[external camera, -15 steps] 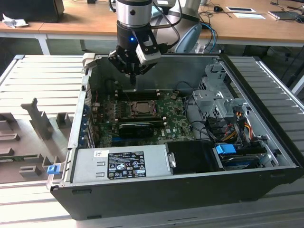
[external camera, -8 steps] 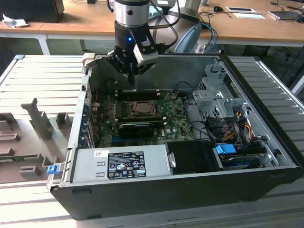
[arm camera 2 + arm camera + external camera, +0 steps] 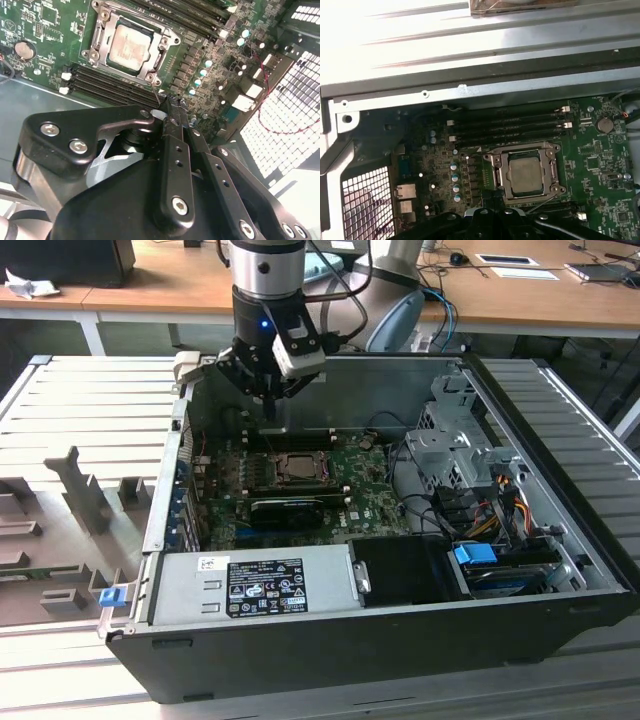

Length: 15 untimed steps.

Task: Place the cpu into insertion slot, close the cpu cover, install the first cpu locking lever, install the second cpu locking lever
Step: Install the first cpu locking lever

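With the cpu seated under its cpu cover, the tool, fingers pressed together and empty, hovers over the motherboard's rear edge, so locking levers seem the step.

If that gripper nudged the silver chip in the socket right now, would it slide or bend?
Probably neither. The cpu looks like a flat, stiff metal-topped square, and the cpu cover appears to frame its edges, so sliding seems unlikely. Being thin and small, it's likely light.
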Motion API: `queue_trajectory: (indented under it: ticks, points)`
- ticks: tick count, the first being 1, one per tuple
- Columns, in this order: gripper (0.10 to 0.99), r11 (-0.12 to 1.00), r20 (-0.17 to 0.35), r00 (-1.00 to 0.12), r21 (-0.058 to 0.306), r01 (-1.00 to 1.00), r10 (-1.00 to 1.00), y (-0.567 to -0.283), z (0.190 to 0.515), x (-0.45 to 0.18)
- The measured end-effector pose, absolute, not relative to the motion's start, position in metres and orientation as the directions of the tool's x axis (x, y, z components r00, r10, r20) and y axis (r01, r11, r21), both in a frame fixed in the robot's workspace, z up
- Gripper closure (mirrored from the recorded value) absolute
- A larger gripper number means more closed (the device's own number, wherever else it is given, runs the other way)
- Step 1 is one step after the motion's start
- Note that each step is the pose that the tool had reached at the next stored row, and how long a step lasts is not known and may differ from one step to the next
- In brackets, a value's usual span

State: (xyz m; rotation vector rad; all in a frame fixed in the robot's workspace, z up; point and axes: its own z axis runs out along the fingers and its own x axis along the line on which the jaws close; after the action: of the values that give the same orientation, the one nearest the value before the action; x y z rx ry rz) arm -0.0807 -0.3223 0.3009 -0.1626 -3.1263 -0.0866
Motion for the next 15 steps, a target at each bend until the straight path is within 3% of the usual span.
queue_trajectory:
  ticks: [7, 15]
  points:
    - [0.98, 0.991, 0.013, -0.992, 0.055, -0.124, -0.125, -0.322, 0.289, -0.081]
    - [0.98, 0.987, 0.013, -0.989, 0.056, -0.149, -0.15, -0.324, 0.283, -0.081]
